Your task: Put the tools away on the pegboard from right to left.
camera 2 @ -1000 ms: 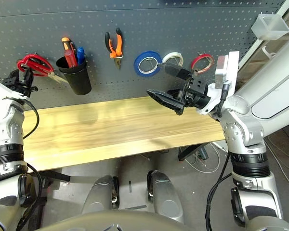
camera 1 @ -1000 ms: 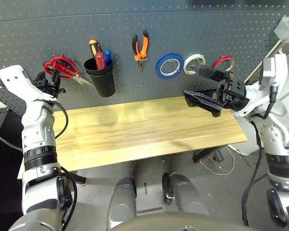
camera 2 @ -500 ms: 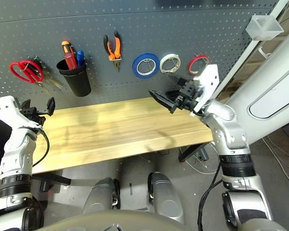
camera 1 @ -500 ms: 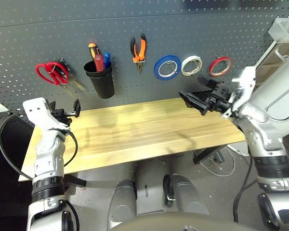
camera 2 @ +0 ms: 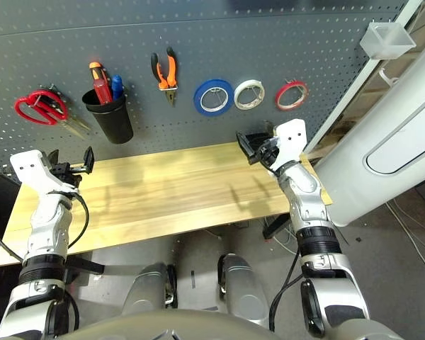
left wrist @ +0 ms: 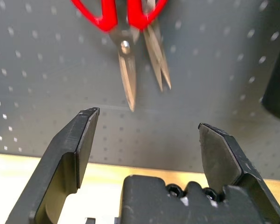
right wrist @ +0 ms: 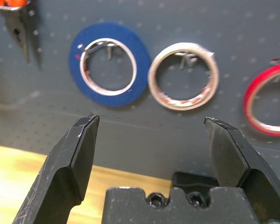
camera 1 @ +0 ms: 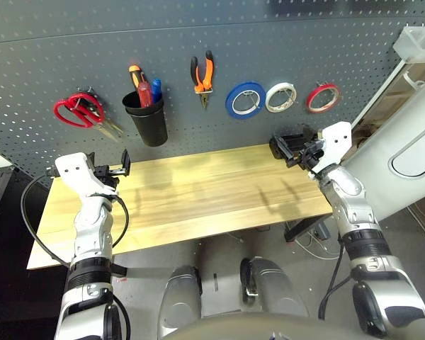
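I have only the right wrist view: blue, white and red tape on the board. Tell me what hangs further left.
Observer: Beyond the pliers hangs a black cup.
Operator: Report what's in the cup.
Observer: A red-handled screwdriver stands in it, beside a blue-handled tool.
Operator: Now give me the left arm.
Observer: The left gripper is empty, jaws open, facing the red scissors hanging at the board's left end.
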`<action>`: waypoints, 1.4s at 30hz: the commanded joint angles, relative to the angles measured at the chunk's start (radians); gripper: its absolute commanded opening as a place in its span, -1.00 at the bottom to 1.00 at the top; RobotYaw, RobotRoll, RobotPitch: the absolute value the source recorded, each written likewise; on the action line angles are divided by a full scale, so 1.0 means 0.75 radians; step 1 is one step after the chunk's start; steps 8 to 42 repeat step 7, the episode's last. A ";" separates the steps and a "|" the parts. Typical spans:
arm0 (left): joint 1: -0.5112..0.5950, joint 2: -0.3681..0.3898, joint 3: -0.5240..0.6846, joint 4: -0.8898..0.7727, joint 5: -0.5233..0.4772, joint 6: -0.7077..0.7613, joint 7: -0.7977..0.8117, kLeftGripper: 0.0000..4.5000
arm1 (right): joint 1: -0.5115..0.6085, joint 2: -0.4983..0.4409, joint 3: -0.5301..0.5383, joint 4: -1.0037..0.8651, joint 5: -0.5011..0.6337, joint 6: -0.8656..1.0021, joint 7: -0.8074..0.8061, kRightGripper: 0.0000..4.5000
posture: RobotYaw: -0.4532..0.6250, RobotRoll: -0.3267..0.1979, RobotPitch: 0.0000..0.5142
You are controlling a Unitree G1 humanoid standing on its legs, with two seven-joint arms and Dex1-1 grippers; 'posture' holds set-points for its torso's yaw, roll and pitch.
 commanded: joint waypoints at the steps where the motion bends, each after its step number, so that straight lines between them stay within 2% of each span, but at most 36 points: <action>1: -0.017 -0.011 0.000 0.039 0.034 -0.063 0.060 0.99 | 0.037 0.000 -0.005 0.021 0.008 -0.044 0.029 1.00 | -0.22 0.25 -0.72; 7: -0.041 0.004 0.013 0.063 0.038 -0.102 0.112 0.99 | 0.068 0.015 -0.010 -0.023 0.049 -0.017 0.063 1.00 | -0.20 0.25 -0.77; 42: -0.041 0.004 0.013 0.063 0.038 -0.102 0.112 0.99 | 0.068 0.015 -0.010 -0.023 0.049 -0.017 0.063 1.00 | -0.20 0.25 -0.77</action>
